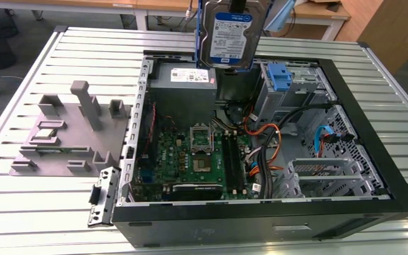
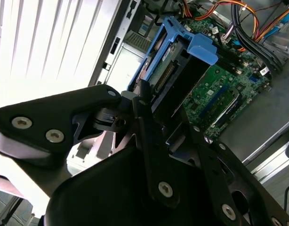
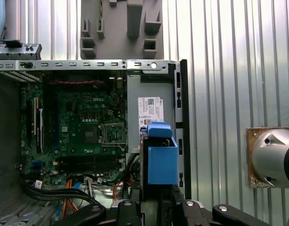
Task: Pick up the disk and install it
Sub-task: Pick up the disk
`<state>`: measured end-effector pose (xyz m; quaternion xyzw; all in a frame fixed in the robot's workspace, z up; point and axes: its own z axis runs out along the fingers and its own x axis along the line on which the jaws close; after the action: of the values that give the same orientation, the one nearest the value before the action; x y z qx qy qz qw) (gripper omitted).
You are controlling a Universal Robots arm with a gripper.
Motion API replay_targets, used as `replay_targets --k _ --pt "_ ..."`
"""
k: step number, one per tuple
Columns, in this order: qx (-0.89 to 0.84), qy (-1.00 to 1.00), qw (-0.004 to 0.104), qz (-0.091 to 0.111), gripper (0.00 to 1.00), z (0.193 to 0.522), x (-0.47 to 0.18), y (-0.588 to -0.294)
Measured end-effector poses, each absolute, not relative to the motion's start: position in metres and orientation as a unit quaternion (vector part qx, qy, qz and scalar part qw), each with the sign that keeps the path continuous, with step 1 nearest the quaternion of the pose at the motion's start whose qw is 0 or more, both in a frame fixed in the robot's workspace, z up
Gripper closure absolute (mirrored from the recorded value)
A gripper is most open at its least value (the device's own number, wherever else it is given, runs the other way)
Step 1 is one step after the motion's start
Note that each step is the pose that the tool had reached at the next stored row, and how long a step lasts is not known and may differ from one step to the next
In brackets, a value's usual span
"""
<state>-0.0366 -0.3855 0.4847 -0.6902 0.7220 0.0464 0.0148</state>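
Clearly, the jaws pinch the disk (image 1: 227,37) upright, high above the open computer case (image 1: 261,226).

- Showing silver metal, a white-and-blue label and blue side rails on the disk (image 1: 230,37).
- Running in pale silver parallel ribs across the table (image 1: 41,212).
- Framing the computer case (image 1: 261,228) in black, with bare grey metal inside.
- Showing dark green, speckled with black and silver parts, on the motherboard (image 1: 189,154).
- Appearing plain matt grey on the moulded fixture (image 1: 69,133).
- Standing out bright blue on the plastic latch (image 1: 278,77).
- Twisting in orange and black through the cable bundle (image 1: 268,132).
- Showing grey with a white label on the power-supply box (image 1: 184,79).
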Motion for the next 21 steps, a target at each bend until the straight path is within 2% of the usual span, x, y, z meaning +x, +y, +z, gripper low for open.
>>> replay_targets --k 21 --pt "-0.69 0.722 0.015 0.046 0.65 0.4847 -0.0366 -0.3908"
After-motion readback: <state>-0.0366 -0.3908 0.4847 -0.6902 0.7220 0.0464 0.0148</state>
